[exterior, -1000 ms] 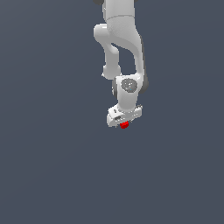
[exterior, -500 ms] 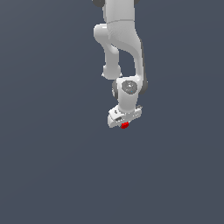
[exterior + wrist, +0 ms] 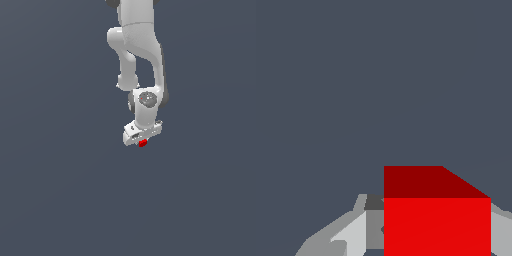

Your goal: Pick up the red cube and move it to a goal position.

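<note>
Red: we see the red cube (image 3: 143, 143) as a small bright block directly under the gripper (image 3: 142, 142), near the middle of the exterior view and slightly to its right.
White arm: we see the arm (image 3: 140, 45) coming down from the top edge, bent, with the wrist pointing downward.
Fingers: in the wrist view the cube (image 3: 436, 220) sits between light grey fingers (image 3: 351, 235), one on each side of it; we read them as narrow and pressed on the cube.
Cube faces: we see a bright front face and a darker top face.
Background: we see plain dark grey-blue all around, and cannot tell whether the cube rests on anything.
</note>
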